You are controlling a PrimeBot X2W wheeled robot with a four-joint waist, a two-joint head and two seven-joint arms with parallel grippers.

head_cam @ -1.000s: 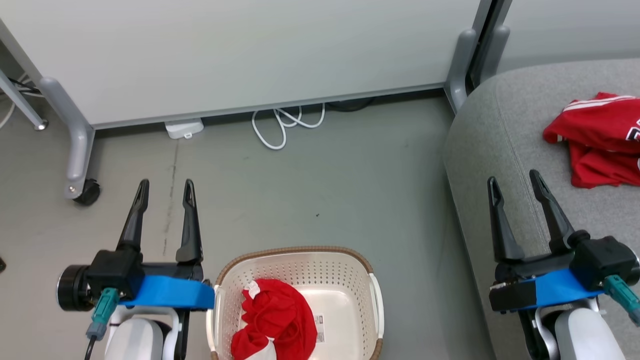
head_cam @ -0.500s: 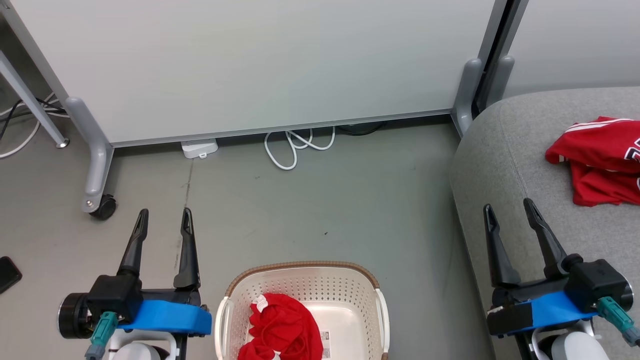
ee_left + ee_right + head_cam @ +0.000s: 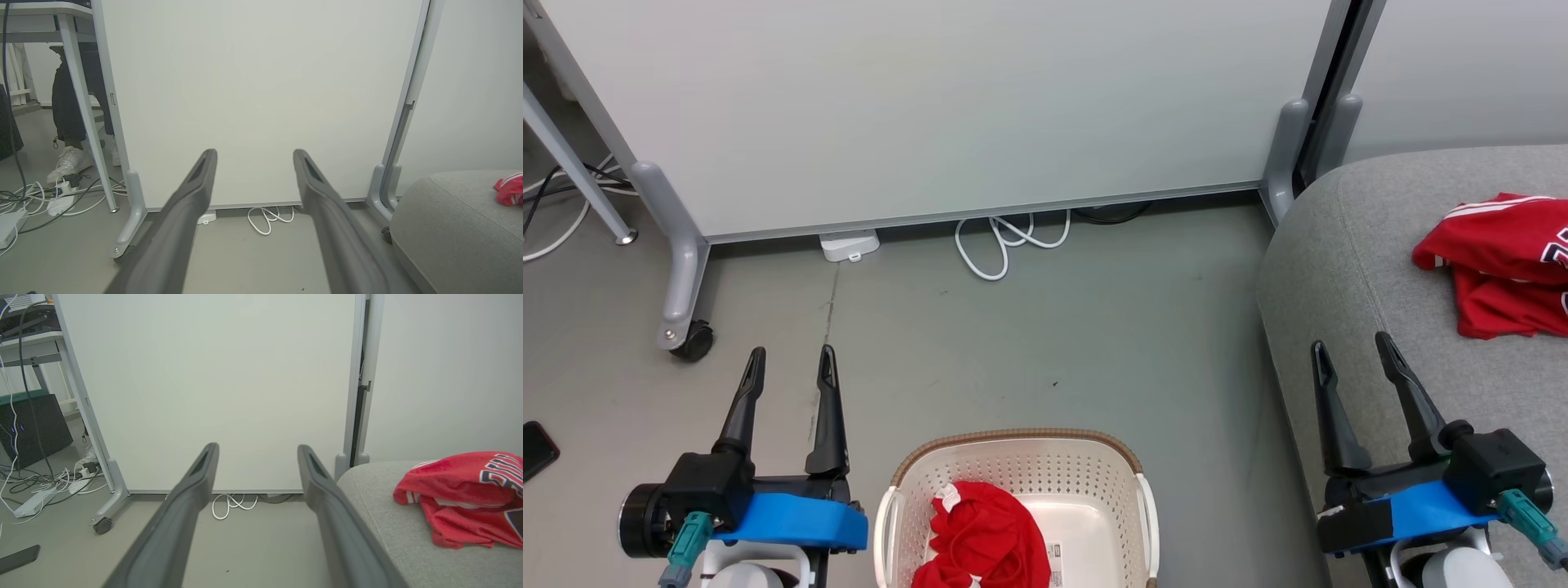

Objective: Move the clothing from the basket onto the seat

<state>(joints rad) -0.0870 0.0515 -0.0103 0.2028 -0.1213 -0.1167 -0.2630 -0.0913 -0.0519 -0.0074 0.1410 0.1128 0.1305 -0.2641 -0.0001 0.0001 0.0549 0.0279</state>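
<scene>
Left dark two-finger gripper (image 3: 792,351), jaws spread and empty, is nearer to the crumpled red fabric garment (image 3: 984,531), which lies in the left part of the cream-white perforated plastic basket (image 3: 1013,435), just to this gripper's right and behind its tips, toward the robot; I judge it must draw back and turn inward. Right gripper (image 3: 1349,343), also spread and empty, hovers over the edge of the light grey upholstered seat (image 3: 1347,261), where a second red striped garment (image 3: 1494,261) already rests.
</scene>
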